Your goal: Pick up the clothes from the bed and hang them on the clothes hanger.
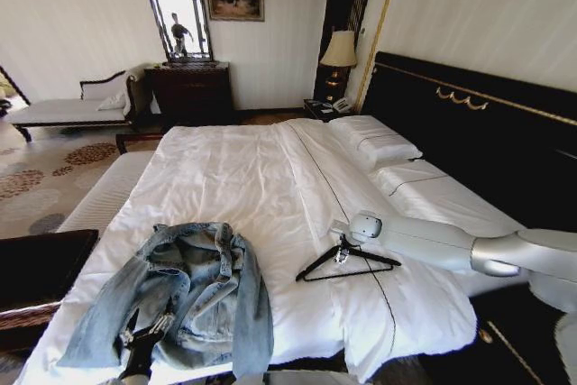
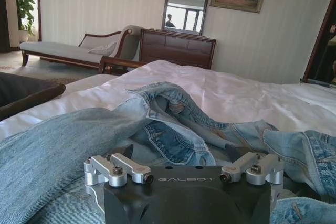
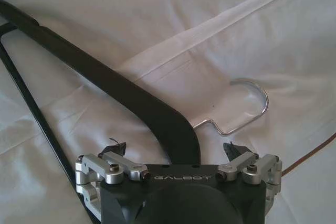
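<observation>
Item: one light-blue faded denim jacket [image 1: 194, 290], found crumpled on the near left part of a wide double bed [image 1: 261, 178] with white duvet, pillows and tall black headboard. Item: one slim black triangular coat hanger [image 1: 347, 263] with a thin silver wire hook [image 3: 247, 108], laid flat on the duvet to the right of the jacket and apart from it. The left gripper [image 1: 144, 335] was recorded low over the near edge of the jacket, denim folds lying just beyond it in the left wrist view; its jaws were apart. The right gripper [image 3: 176, 153] was recorded at the hanger's apex, jaws apart on either side of the black neck beside the hook, not closed on it.
</observation>
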Available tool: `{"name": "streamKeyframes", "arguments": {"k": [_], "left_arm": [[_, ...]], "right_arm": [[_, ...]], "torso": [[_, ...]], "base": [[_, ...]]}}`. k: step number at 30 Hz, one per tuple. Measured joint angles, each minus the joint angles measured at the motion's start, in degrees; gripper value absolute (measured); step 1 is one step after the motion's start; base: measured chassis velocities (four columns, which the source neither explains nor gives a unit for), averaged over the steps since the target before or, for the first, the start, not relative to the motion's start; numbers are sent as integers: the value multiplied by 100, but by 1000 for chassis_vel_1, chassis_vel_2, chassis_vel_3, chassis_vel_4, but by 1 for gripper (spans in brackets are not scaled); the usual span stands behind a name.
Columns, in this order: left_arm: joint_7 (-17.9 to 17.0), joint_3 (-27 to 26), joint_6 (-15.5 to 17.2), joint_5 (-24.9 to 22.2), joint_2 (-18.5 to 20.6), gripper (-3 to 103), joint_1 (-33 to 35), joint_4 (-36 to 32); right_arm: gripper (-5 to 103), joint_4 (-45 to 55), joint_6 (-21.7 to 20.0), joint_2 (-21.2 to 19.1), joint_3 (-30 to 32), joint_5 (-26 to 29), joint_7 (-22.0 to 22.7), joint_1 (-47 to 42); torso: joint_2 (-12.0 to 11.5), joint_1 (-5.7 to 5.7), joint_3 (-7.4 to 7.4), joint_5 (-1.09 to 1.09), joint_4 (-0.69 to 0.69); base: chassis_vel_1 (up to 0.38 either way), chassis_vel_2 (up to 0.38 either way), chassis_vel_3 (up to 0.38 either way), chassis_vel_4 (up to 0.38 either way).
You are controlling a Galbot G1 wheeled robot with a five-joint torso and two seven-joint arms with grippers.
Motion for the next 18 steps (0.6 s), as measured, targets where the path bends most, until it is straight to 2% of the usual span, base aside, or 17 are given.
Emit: {"name": "streamKeyframes", "arguments": {"k": [13,16,18], "left_arm": [[3,-43,-12,-25,10,100,2,18],[4,-46,-15,-29,6,100,1,30],[4,-54,-27,-33,1,100,1,46]], "right_arm": [[101,-182,5,161,53,-55,16,-168],[97,-245,6,214,-33,-99,5,-132],[89,-336,6,275,-102,-130,-14,-97]], "torso": [[0,0,0,1,1],[0,0,0,0,1],[0,0,0,0,1]], "base": [[0,0,0,0],[0,0,0,0],[0,0,0,0]]}}
